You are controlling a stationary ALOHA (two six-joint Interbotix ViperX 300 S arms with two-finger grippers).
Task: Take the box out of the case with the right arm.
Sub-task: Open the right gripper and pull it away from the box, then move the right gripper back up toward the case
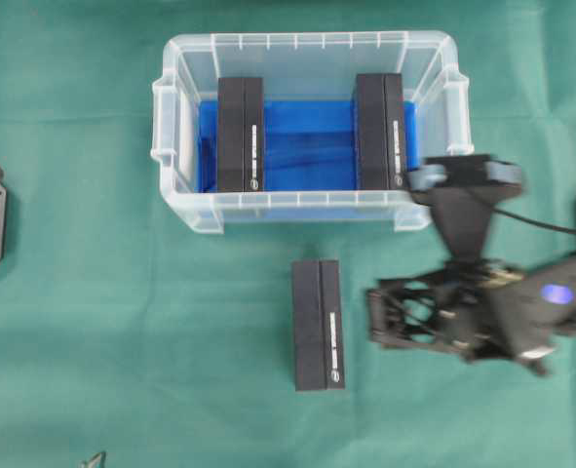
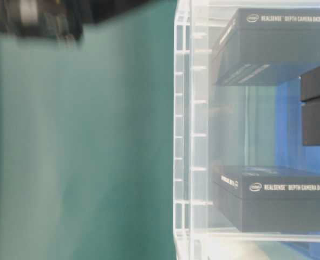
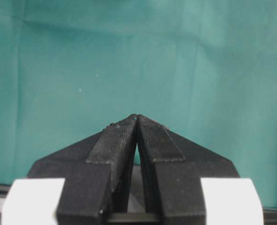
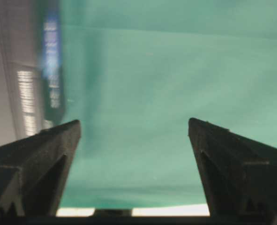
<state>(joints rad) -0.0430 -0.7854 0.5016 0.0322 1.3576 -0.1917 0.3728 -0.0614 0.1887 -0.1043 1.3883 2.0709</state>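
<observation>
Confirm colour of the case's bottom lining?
Bright blue, under the clear case walls; the overhead view shows it best.

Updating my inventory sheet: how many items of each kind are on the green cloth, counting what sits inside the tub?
Black boxes: 3, two in the case at left and right, one on the cloth
Clear case: 1
Total: 4

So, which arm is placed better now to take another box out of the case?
The right. Its gripper is open and empty, close to the case, near the right-hand box inside. The left gripper is shut over bare cloth.
</observation>
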